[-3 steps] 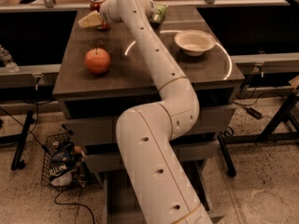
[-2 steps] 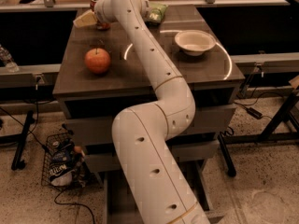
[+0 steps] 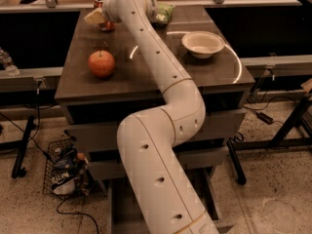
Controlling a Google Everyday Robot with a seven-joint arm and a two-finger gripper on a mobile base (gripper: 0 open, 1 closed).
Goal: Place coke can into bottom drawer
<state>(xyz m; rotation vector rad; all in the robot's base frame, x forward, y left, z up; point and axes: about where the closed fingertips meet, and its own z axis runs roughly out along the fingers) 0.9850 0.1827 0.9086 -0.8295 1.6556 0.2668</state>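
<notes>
The coke can (image 3: 101, 3) stands upright at the far left back of the cabinet top (image 3: 214, 74). Only its silver top and a bit of red at its base show, because my gripper (image 3: 96, 16) is right at it and covers its middle. My white arm reaches from the lower middle of the view up across the cabinet to the can. The bottom drawer (image 3: 113, 204) is pulled out low at the front of the cabinet. My arm hides most of it.
A red-orange apple (image 3: 101, 63) sits front left on the top. A white bowl (image 3: 203, 44) sits to the right and a green bag (image 3: 164, 12) at the back. A wire basket (image 3: 65, 170) of packets stands on the floor to the left. Metal table frames stand on both sides.
My gripper has shifted slightly toward the back left corner, closer onto the can. The apple, bowl and bag have not moved.
</notes>
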